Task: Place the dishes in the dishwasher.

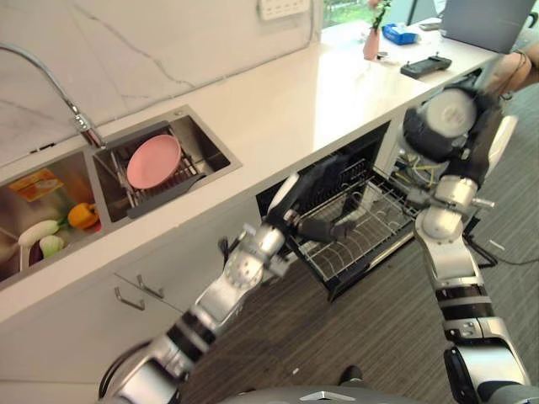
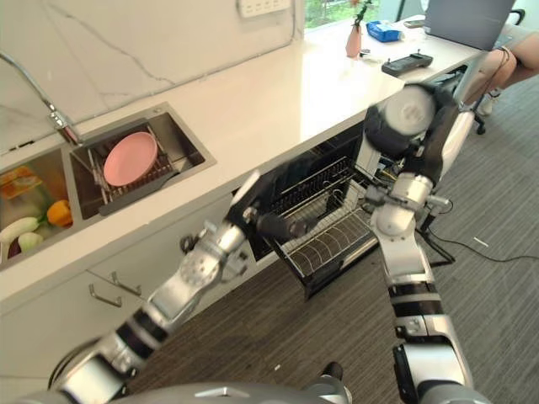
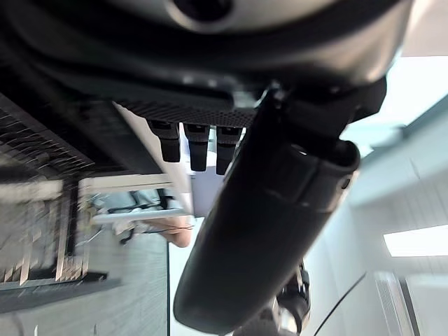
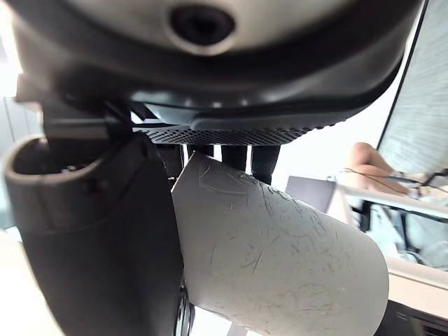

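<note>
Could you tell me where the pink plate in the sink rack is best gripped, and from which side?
Probably by its upper rim, from above: the pink plate leans in the rack inside the sink, so that edge stands free.

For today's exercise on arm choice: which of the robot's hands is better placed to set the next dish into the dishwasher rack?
Probably the right. The right hand already holds a white cup above the pulled-out dishwasher rack. The left hand reaches over the rack with nothing in it, far from the pink plate in the sink.
</note>
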{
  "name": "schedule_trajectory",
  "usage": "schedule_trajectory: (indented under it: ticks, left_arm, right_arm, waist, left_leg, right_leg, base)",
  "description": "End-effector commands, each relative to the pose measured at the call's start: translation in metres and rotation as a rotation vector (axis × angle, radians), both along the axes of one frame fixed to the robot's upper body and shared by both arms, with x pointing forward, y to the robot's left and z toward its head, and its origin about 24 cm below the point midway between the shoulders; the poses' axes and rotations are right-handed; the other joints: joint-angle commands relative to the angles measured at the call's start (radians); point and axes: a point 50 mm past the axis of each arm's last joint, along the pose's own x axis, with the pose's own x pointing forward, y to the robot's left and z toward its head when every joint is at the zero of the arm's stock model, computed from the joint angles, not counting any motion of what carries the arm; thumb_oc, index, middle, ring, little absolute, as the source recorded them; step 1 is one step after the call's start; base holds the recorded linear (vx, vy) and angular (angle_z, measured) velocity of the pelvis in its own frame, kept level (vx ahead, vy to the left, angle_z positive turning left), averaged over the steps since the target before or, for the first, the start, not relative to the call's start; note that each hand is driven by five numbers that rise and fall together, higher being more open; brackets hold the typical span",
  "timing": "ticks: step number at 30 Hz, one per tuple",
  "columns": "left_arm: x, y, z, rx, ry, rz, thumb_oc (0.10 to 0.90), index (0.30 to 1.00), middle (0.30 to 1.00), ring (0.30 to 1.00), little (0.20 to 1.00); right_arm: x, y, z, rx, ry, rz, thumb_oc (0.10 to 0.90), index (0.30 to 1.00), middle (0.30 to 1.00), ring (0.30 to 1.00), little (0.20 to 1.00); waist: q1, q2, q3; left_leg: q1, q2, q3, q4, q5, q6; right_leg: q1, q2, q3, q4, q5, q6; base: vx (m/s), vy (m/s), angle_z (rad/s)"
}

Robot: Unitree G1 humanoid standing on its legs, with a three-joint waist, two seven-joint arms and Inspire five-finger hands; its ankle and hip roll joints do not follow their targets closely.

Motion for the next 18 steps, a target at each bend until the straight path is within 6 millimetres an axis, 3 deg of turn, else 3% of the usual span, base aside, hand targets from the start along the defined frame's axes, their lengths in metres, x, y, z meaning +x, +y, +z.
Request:
schedule_trajectory:
  ticks: [1,2,6,7,8,14,18]
  left_arm:
    - [0.000,0.011,-0.001,-0.141,0.095,-0.025,0.800,0.900,0.900,0.900,0.900]
    - [-0.011,0.027,-0.019,-0.091,0.158,-0.026,0.800,0.900,0.900,0.900,0.900]
    - [-0.012,0.029,-0.019,-0.089,0.160,-0.024,0.800,0.900,0.900,0.900,0.900]
    - [-0.030,0.069,-0.056,0.169,0.237,0.045,0.800,0.900,0.900,0.900,0.900]
    - [-0.034,0.078,-0.063,0.264,0.237,0.058,0.800,0.900,0.900,0.900,0.900]
    - [-0.067,0.112,-0.106,0.675,0.273,0.078,0.800,0.900,0.900,0.900,0.900]
    - [-0.088,0.132,-0.124,0.944,0.265,-0.014,0.800,0.900,0.900,0.900,0.900]
  right_arm:
    - [0.009,0.006,0.024,-0.051,-0.044,0.123,0.400,0.300,0.300,0.300,0.300]
    - [0.013,0.002,0.009,-0.060,0.047,0.148,0.400,0.300,0.300,0.300,0.300]
    - [0.014,0.003,0.008,-0.058,0.049,0.155,0.400,0.300,0.300,0.300,0.300]
    - [0.017,0.000,-0.016,-0.099,0.203,0.224,0.400,0.300,0.300,0.300,0.300]
    - [0.018,0.000,-0.020,-0.105,0.230,0.236,0.400,0.300,0.300,0.300,0.300]
    - [0.026,-0.005,-0.035,-0.134,0.333,0.213,0.400,0.300,0.300,0.300,0.300]
    - [0.032,-0.016,-0.045,-0.087,0.382,0.130,0.400,0.300,0.300,0.300,0.300]
  waist:
    - [0.048,-0.046,-0.059]
    - [0.054,-0.044,-0.060]
    - [0.048,-0.046,-0.063]
    - [0.081,-0.049,-0.058]
    - [0.086,-0.051,-0.058]
    - [0.133,-0.056,-0.055]
    - [0.170,-0.044,-0.030]
  left_leg:
    - [0.076,-0.019,0.026,0.010,-0.081,-0.028]
    - [0.070,-0.014,0.022,0.009,-0.074,-0.032]
    - [0.069,-0.014,0.020,0.009,-0.073,-0.033]
    - [0.059,0.002,0.016,0.009,-0.060,-0.046]
    - [0.053,0.004,0.012,0.009,-0.054,-0.049]
    - [0.008,0.018,-0.019,0.009,-0.031,-0.066]
    - [-0.038,0.025,-0.044,0.010,-0.012,-0.077]
  right_leg:
    - [-0.008,-0.018,0.005,0.044,-0.081,0.066]
    - [-0.003,-0.015,-0.005,0.041,-0.082,0.064]
    - [-0.003,-0.015,-0.006,0.040,-0.081,0.063]
    - [0.004,-0.007,-0.020,0.034,-0.088,0.060]
    - [0.003,-0.006,-0.026,0.032,-0.089,0.058]
    - [0.000,-0.005,-0.067,0.023,-0.101,0.051]
    - [-0.021,-0.011,-0.098,0.025,-0.106,0.052]
  base:
    - [-0.02,-0.029,0.17]
    - [-0.02,-0.022,0.09]
    - [0.00,-0.009,0.16]
    - [0.00,-0.023,0.11]
    - [0.01,-0.039,0.10]
    - [0.00,-0.033,0.25]
    - [-0.03,-0.030,0.32]
